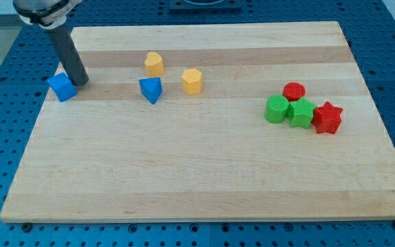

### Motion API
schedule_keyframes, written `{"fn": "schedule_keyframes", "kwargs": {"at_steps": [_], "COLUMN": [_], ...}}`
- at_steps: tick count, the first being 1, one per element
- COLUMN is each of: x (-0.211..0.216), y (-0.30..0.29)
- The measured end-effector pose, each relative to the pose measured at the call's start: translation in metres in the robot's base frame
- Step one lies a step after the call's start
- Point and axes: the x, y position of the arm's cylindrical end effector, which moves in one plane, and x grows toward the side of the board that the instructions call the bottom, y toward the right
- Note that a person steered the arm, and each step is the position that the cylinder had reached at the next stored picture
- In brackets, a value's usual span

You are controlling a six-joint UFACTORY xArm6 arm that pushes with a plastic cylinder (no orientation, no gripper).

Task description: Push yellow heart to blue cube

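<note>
The arm's upper part is cut off by the view's top-left corner; only the dark rod shows, so this end effector has nothing to open or close. My tip [82,83] rests on the pale wooden worktop [204,171], touching the blue cube [62,87] on its right side. The yellow heart-shaped block [154,64] sits well to the right, near a blue triangular block [151,89] and a yellow hexagonal block [192,80]. No writing is legible.

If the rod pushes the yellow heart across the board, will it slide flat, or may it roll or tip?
The yellow heart looks squat and flat-bottomed, so it probably slides rather than tips. Its rounded lobes may let it turn off my tip. The wooden board looks smooth, so sliding should be easy.
</note>
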Motion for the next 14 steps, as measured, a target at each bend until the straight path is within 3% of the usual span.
{"fn": "schedule_keyframes", "kwargs": {"at_steps": [2,3,4,7,11,14], "x": [-0.101,-0.104,-0.063,-0.036,-0.051,-0.052], "y": [0.079,0.159,0.186,0.147,0.045,0.01]}}
